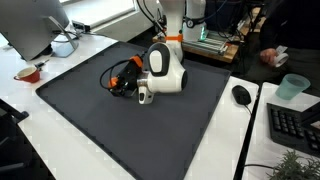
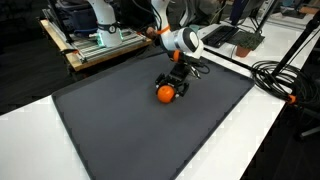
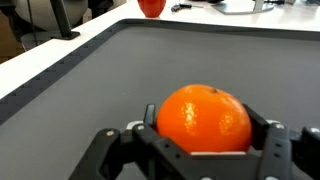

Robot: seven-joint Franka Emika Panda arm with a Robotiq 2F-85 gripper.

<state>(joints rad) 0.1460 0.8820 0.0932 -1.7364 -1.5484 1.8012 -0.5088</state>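
An orange [image 3: 204, 120] sits between my gripper's two black fingers [image 3: 205, 135], which press against both of its sides. In an exterior view the orange [image 2: 165, 94] rests low on the dark grey mat [image 2: 120, 120] under my gripper [image 2: 172, 88]. In an exterior view the gripper [image 1: 127, 82] points left, close to the mat [image 1: 120, 120], and the orange shows between its fingers.
A red cup [image 3: 151, 7] stands on the white table beyond the mat; it also shows in an exterior view [image 1: 29, 74]. A computer mouse [image 1: 240, 95], a keyboard [image 1: 295, 125], a teal cup [image 1: 291, 87] and a monitor [image 1: 35, 25] surround the mat. Black cables [image 2: 275, 75] lie beside the mat.
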